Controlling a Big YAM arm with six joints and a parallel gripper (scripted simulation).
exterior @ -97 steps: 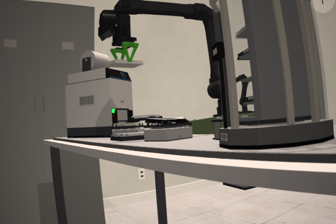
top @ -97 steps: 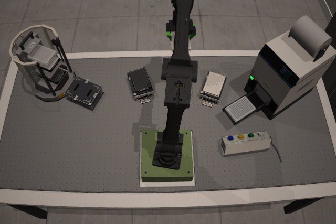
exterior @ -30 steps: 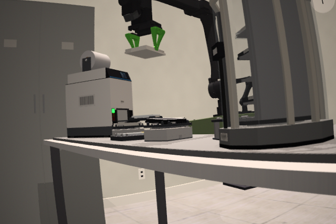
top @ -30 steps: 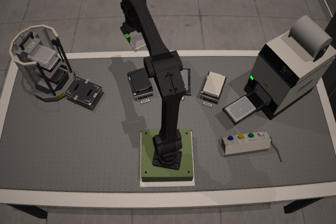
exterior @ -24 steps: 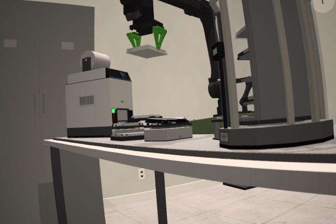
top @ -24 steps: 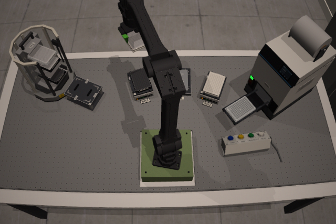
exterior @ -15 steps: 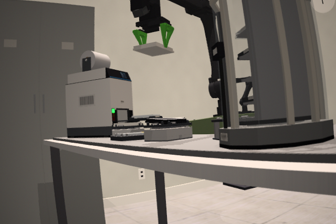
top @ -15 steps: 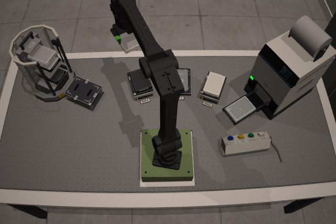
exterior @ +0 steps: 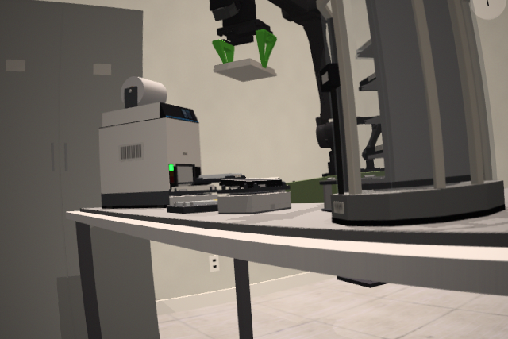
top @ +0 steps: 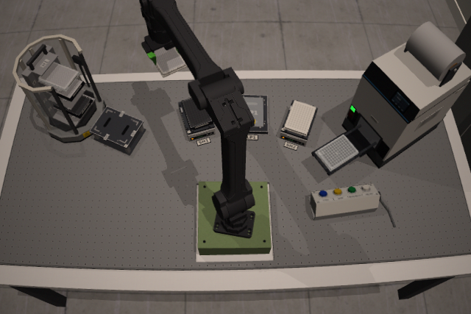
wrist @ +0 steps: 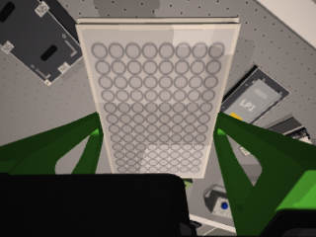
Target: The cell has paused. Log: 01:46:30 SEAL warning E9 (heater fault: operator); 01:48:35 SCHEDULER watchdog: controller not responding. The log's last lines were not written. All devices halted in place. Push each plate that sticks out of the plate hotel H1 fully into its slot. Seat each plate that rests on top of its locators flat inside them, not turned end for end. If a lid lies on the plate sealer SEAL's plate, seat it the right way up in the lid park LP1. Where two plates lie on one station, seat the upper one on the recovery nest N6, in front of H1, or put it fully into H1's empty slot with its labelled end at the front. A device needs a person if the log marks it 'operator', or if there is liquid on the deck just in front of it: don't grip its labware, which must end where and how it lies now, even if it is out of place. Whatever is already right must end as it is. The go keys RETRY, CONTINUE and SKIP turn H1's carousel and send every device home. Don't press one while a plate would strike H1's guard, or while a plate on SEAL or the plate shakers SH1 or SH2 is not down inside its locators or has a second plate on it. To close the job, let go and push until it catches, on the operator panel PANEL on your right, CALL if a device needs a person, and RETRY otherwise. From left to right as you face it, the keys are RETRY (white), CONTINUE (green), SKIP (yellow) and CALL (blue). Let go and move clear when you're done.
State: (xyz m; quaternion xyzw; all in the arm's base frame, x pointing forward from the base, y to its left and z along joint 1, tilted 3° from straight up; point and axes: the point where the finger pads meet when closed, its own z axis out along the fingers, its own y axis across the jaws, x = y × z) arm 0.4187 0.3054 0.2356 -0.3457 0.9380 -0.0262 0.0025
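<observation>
My gripper (top: 163, 60) hangs high above the table's back edge, left of the middle, and is shut on a white well plate (top: 169, 60). The green fingers clamp its long sides in the wrist view (wrist: 158, 133), and the plate (wrist: 158, 96) fills the middle there. In the side view the gripper (exterior: 244, 52) holds the plate (exterior: 244, 69) level, well above the low devices. The recovery nest N6 (top: 117, 128) lies empty in front of the hotel H1; it also shows in the wrist view (wrist: 41, 41). A white plate (top: 60, 76) lies on an upper H1 shelf.
SH1 carries a dark plate (top: 196, 115). The lid park LP1 (top: 256, 112) is beside it. SH2 holds a white plate (top: 300, 117). SEAL (top: 411, 93) at the right has a white plate (top: 336, 151) on its extended tray. PANEL (top: 344, 200) sits at the front right.
</observation>
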